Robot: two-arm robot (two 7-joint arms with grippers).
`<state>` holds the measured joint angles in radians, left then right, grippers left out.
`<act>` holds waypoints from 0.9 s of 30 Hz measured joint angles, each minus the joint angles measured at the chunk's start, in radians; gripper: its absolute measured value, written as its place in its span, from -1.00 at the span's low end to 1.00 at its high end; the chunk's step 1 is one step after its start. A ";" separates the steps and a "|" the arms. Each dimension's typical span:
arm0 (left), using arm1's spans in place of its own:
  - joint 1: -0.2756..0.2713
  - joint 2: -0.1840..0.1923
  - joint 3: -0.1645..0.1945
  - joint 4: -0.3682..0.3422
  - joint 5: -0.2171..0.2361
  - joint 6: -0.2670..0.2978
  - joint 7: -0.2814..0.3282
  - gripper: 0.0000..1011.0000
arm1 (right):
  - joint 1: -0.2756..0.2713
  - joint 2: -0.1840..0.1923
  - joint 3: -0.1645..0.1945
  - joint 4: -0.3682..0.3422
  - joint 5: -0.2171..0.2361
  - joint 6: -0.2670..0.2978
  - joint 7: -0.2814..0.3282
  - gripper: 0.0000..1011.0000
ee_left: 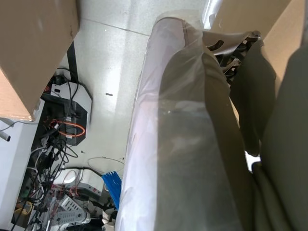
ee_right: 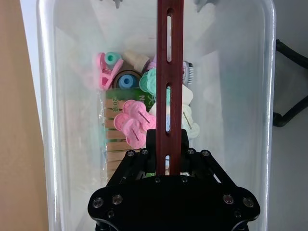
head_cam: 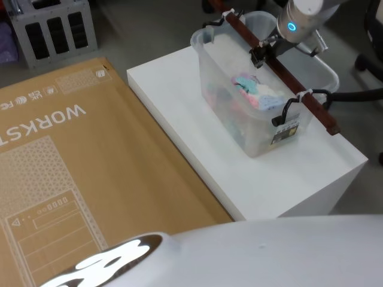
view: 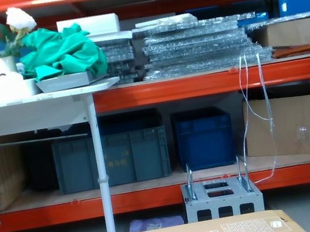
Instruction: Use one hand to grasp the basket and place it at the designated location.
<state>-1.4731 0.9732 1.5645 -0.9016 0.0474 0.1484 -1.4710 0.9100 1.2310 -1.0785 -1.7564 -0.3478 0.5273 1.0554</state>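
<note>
The right gripper [ee_right: 168, 144] has its two black fingers [ee_right: 150, 144] closed on the dark red-brown bar handle [ee_right: 169, 72], one on each side of the slotted bar, near its middle. In the head view the same right gripper [head_cam: 258, 57] comes down from a grey cylindrical wrist with a blue light ring, at the far right of the scene. The bar handle [head_cam: 281, 69] runs lengthwise over the basket [head_cam: 239, 101], from its far-left end to beyond its near-right end, and is joined to the rim at each end by black hooks [head_cam: 287, 110] and a white zip tie [head_cam: 302, 94].

The basket is a clear plastic tub standing on top of a white block [head_cam: 197, 149], toward its far right side. Inside it lie pastel clothes pegs [ee_right: 132, 122] in pink, green, blue and cream, heaped in the near half of the tub over a striped card.

Left of the white block lies a large flat cardboard box [head_cam: 66, 179] with printed lettering. Far left on the floor stands a grey metal box with holes [head_cam: 51, 27].

The left wrist view looks along a pale, plastic-wrapped shape to the floor and cables; whether the left gripper's jaws are open or closed, I cannot tell.
</note>
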 joint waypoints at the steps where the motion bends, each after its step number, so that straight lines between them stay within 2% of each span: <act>1: 0.000 0.000 0.000 0.000 0.000 0.000 0.000 -1.00 | -0.002 -0.001 0.001 0.002 -0.002 0.001 0.000 -0.53; 10: 0.000 0.000 0.000 0.000 0.000 0.000 0.000 -1.00 | -0.020 -0.010 0.009 0.016 -0.015 0.005 0.004 -0.53; 17: 0.000 0.000 0.000 0.001 0.001 0.000 0.000 -1.00 | -0.026 -0.035 0.004 0.049 -0.045 -0.006 0.040 -0.53; 22: 0.000 0.000 0.000 0.000 0.000 0.000 0.000 -1.00 | -0.032 -0.045 0.010 0.065 -0.043 -0.015 0.049 -0.53; 27: 0.000 0.000 0.000 0.000 0.000 0.000 0.000 -1.00 | -0.039 -0.050 0.020 0.073 -0.041 -0.022 0.059 -0.22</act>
<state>-1.4731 0.9732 1.5645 -0.9016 0.0475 0.1484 -1.4710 0.8705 1.1808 -1.0588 -1.6830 -0.3884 0.5051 1.1142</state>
